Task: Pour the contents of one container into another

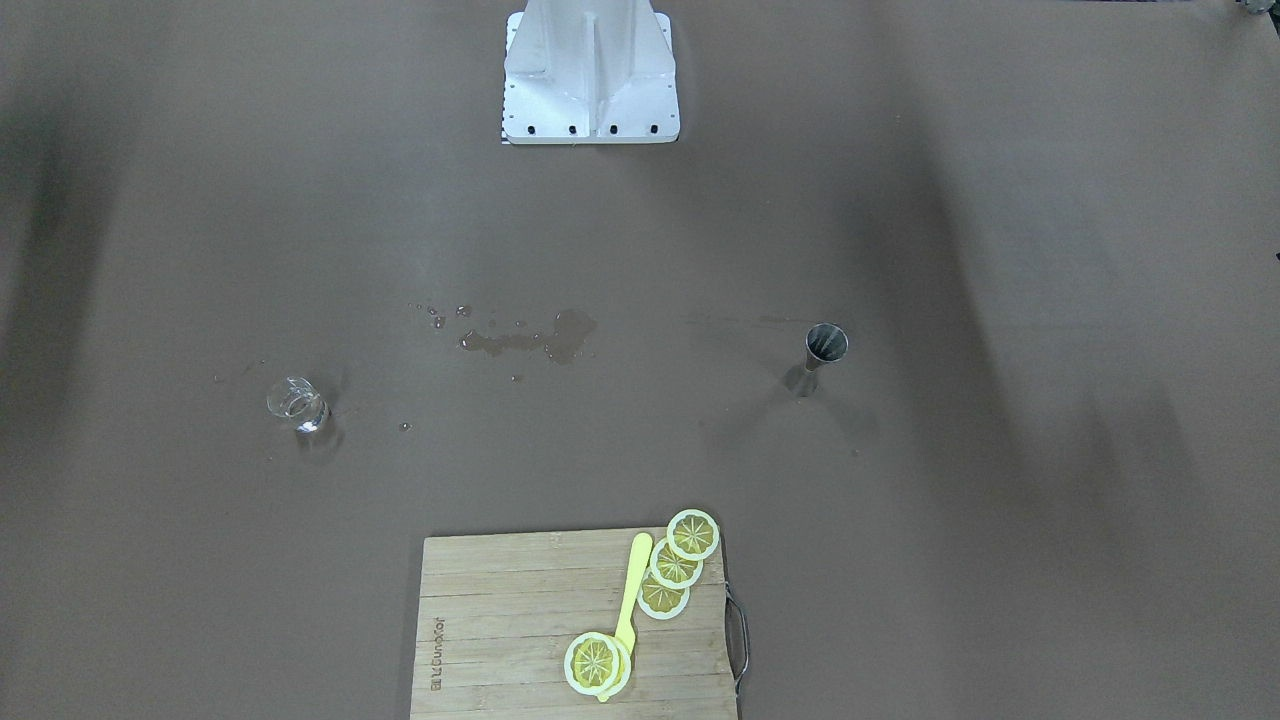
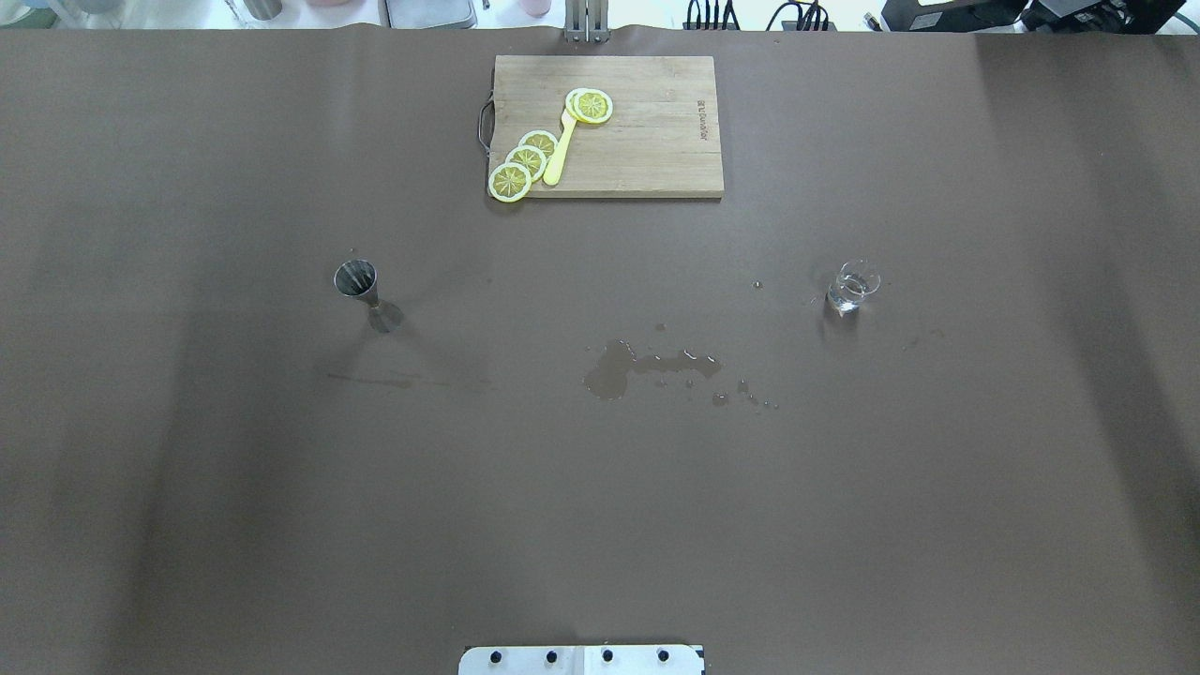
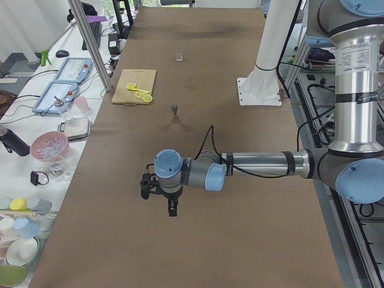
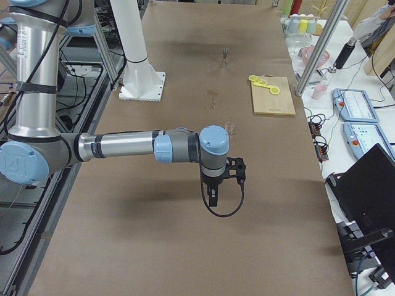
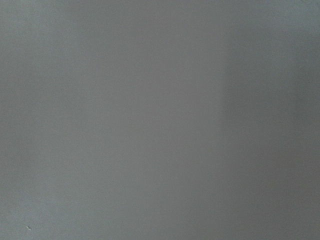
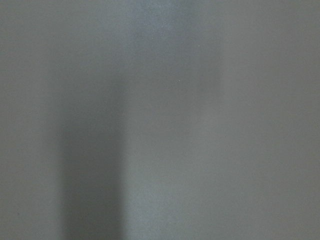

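Observation:
The clear glass cup (image 2: 851, 287) stands upright on the brown table, on the robot's right side; it also shows in the front view as the cup (image 1: 298, 405). On the left side the steel jigger (image 2: 364, 291) stands upright, cone cup up, seen too as the jigger (image 1: 822, 358). Neither gripper appears in the overhead or front view. My left gripper (image 3: 171, 209) hangs over bare table far from the jigger (image 3: 174, 111). My right gripper (image 4: 212, 198) hangs over bare table, short of the cup (image 4: 231, 127). I cannot tell whether either is open or shut. Both wrist views show only blank table.
A wooden cutting board (image 2: 656, 141) with several lemon slices (image 2: 525, 159) and a yellow knife (image 2: 559, 155) lies at the table's far edge. A wet spill (image 2: 647, 367) spreads mid-table between cup and jigger. The robot's white base (image 1: 590, 75) stands at the near edge.

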Available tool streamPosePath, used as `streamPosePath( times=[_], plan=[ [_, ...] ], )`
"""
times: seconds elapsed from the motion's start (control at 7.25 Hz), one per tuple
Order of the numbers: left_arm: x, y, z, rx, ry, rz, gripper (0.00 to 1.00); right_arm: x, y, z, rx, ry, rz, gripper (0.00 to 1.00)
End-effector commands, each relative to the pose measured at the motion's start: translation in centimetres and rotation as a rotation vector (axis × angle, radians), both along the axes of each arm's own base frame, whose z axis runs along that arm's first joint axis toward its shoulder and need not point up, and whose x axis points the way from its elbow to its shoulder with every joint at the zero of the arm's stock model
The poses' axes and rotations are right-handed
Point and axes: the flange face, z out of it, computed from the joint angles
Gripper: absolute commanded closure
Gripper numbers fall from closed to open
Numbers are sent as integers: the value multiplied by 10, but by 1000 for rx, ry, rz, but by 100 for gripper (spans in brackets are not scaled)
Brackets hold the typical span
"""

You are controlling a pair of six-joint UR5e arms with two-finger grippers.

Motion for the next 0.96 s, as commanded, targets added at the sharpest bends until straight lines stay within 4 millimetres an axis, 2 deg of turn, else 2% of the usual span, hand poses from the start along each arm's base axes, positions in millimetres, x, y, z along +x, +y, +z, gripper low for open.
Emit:
streamPosePath(
  times=[0.0, 0.41, 0.55, 0.83],
  plan=[
    [1, -2, -5, 10, 1, 1, 1, -3, -2, -7, 7, -27, -2, 0],
    [1, -2, -5, 10, 1, 3, 1, -12, -4, -14, 22, -78, -21, 0],
    [1, -2, -4, 9, 1, 3, 1, -15, -5, -17, 81, -94, -29, 0],
    [1, -5, -5, 12, 1, 3, 1, -34, -8, -28, 177, -100, -77, 0]
  ],
)
